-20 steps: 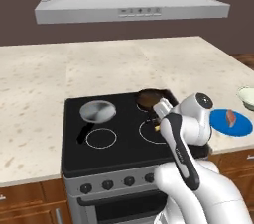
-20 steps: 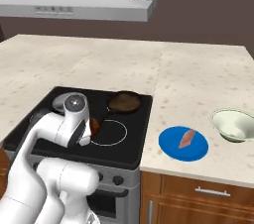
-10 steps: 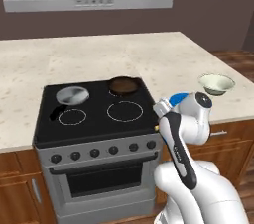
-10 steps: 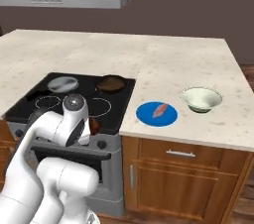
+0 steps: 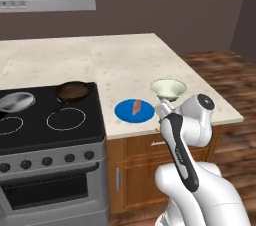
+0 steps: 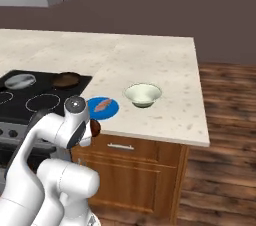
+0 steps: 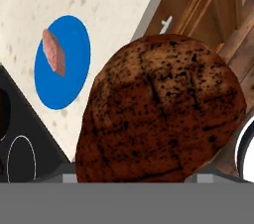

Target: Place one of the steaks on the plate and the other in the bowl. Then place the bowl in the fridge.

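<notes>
Two steaks appear: the pinkish-red steak (image 5: 136,108) lies on the blue plate (image 5: 125,111) near the counter's front edge, just left of the cream bowl (image 5: 168,89), while the dark brown steak (image 7: 161,111) sits pinched in the gripper (image 6: 93,129), whose jaws are held wide around it. The hand view shows this brown lump close up, hanging over the counter edge and wooden cabinet front, with plate and bowl rim beyond. The right base view shows it as a small dark lump at the hand, in front of the counter edge.
</notes>
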Robot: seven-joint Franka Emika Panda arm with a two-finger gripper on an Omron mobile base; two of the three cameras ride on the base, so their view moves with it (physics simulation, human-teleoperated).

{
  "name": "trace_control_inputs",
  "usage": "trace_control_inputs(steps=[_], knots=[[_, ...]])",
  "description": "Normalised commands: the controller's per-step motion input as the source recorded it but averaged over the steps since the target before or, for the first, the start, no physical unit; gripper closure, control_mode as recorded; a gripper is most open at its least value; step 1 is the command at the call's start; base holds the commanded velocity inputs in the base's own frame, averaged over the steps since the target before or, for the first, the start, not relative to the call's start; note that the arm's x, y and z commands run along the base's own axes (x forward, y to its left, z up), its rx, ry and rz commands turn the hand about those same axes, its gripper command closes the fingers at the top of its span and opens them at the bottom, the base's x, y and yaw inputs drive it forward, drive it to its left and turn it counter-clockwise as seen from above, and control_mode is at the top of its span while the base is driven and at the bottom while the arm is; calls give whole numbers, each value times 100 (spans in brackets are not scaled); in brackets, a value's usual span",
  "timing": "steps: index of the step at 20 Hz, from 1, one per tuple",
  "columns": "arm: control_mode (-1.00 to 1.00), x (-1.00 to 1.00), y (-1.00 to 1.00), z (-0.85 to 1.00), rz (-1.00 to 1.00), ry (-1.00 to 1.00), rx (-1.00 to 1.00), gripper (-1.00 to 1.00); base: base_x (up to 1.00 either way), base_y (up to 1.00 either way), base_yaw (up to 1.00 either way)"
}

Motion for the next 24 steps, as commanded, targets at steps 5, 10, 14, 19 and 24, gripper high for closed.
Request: trace_control_inputs(steps=[5,10,14,19,24], knots=[[100,0,0,0,0,0,0,100,1,-100,0],[100,0,0,0,0,0,0,100,29,-92,0],[100,0,0,0,0,0,0,100,83,-27,0],[100,0,0,0,0,0,0,100,100,18,0],[100,0,0,0,0,0,0,100,100,27,0]])
